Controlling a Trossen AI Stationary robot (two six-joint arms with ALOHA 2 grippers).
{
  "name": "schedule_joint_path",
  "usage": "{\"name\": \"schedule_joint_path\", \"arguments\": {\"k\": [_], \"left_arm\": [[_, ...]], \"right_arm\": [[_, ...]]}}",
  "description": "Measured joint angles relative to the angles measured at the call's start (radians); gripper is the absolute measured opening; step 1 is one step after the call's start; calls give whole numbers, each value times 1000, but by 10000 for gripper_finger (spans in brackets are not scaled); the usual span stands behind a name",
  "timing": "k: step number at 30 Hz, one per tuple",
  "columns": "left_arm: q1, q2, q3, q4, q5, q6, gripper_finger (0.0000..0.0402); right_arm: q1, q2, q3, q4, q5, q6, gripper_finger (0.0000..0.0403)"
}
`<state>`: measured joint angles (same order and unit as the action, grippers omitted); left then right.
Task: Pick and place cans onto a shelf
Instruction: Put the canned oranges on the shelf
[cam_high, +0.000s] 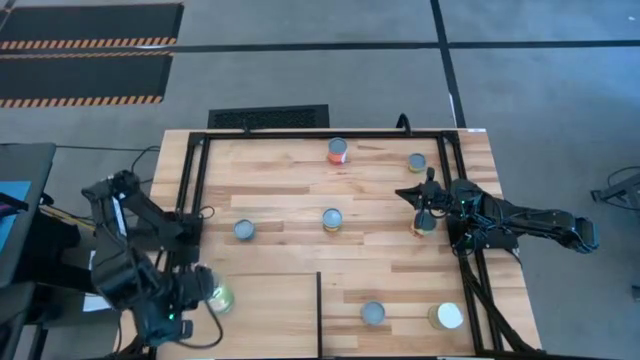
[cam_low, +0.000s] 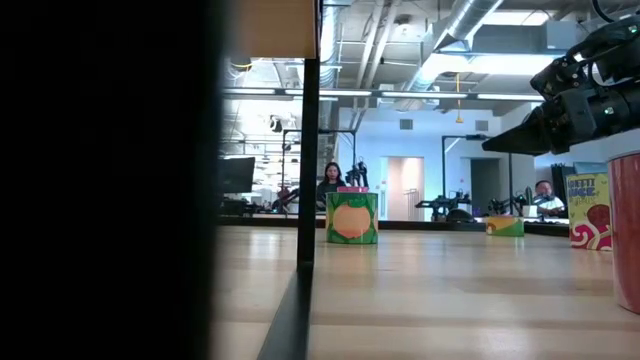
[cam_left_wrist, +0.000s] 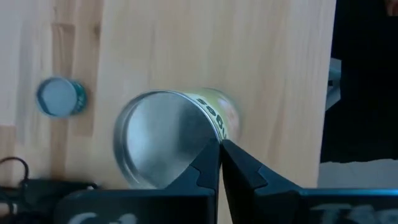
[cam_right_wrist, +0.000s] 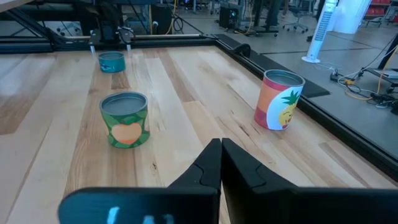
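Silvery round-topped can (cam_left_wrist: 165, 140) on smooth pale shelf (cam_left_wrist: 273, 62).

Plank wooden table (cam_high: 280, 190) carries scattered cans (cam_high: 332, 219) (upright), pale shelf panel (cam_high: 265, 315).

Bright even daylight; left wrist view blurred

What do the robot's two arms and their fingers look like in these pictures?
Both arms are dark, nearly black, built of chunky jointed segments. The left gripper shows a small green light near its wrist, with loose dark cables trailing beside the arm. Each right gripper and left finger is matte black, angular, tapering to a wedge-shaped tip.
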<state>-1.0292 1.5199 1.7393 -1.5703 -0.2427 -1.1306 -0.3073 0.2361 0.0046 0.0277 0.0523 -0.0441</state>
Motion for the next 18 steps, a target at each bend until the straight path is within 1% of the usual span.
{"name": "schedule_joint_path", "arguments": {"k": [9,18], "left_arm": [[-92,39,-1,0,19,-134,0],[-112,39,-2,0,48,-188,0]], "right_arm": [[0,0,0,2,0,0,29],[0,0,0,2,0,0,28]]}}
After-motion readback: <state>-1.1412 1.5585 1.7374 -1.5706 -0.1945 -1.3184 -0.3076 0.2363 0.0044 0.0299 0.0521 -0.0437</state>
